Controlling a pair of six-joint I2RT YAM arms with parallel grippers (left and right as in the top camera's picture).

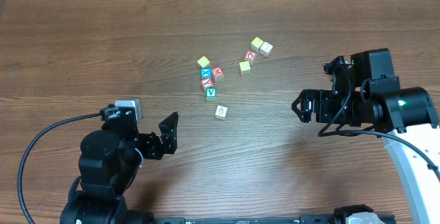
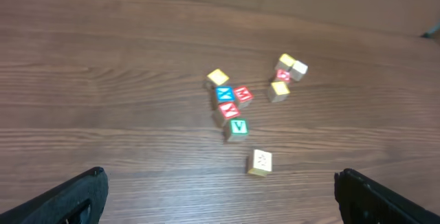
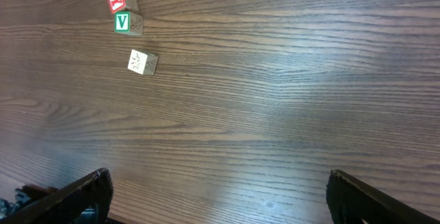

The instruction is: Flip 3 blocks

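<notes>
The left claw [image 1: 168,133] and right claw [image 1: 301,107] are both spread and empty. On the desk [image 1: 82,52] between them lie the green V block [image 1: 210,93], the cream block [image 1: 221,112] nearer, and the pale yellow block [image 1: 203,62] farther.

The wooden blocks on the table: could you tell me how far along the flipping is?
Done: nothing visibly. In hand: nothing; the left gripper and right gripper both hang open and empty, touching nothing. Left: all three flips, including the green V-faced wooden cube and the cream cube with a faint mark.
</notes>
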